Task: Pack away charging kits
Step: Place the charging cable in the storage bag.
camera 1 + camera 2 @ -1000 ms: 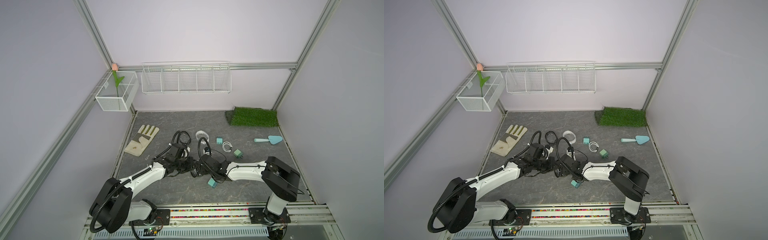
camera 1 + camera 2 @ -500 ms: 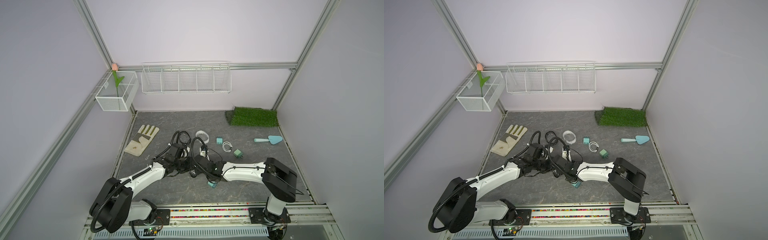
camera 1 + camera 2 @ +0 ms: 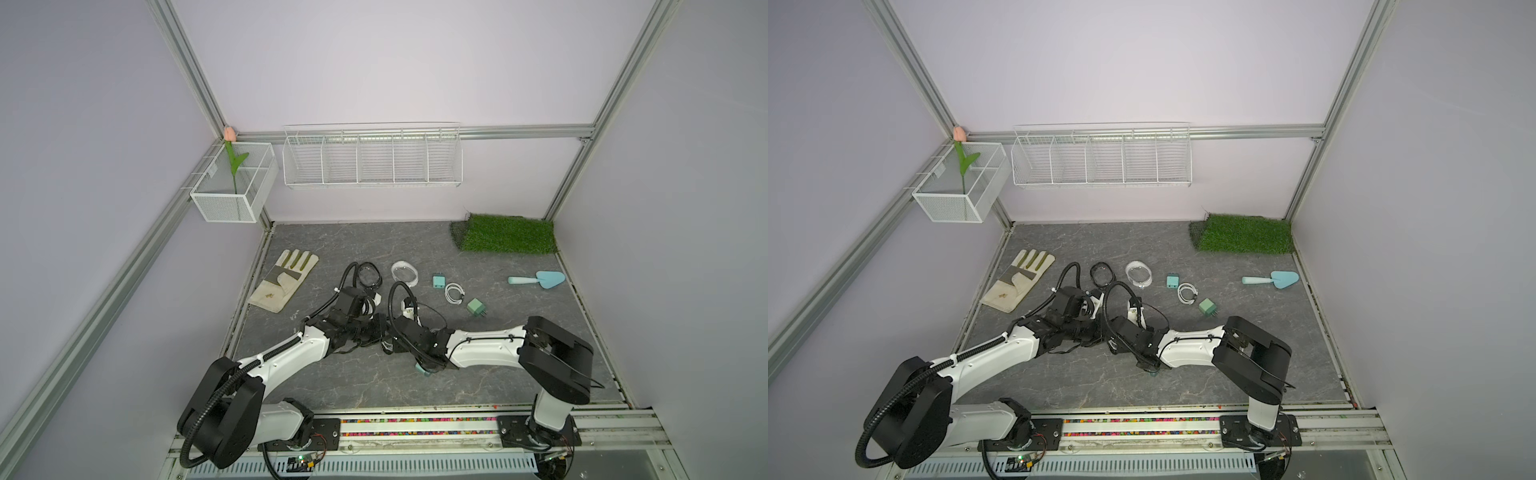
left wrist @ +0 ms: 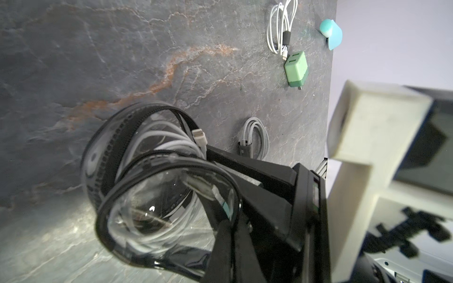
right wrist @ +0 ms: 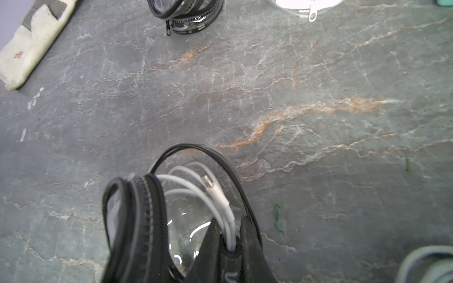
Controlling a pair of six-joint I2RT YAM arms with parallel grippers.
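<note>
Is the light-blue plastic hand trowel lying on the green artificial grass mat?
No, the light-blue plastic hand trowel lies on the grey stone-look tabletop, apart from the green artificial grass mat.

Same build on both tbh: the left arm [image 3: 286, 353] and right arm [image 3: 486, 351] have glossy white shells on the long links, w/ chunky black housings at the joints. Black ribbed conduit [image 3: 243, 368] runs along the left one, and thinner black cables [image 3: 341, 279] arc over both wrists. Each is bolted to a black base plate [image 3: 509, 430] w/ visible screws. The left gripper [image 4: 215, 188] and right gripper [image 5: 229, 241] are plain matte black, tapered.
</note>
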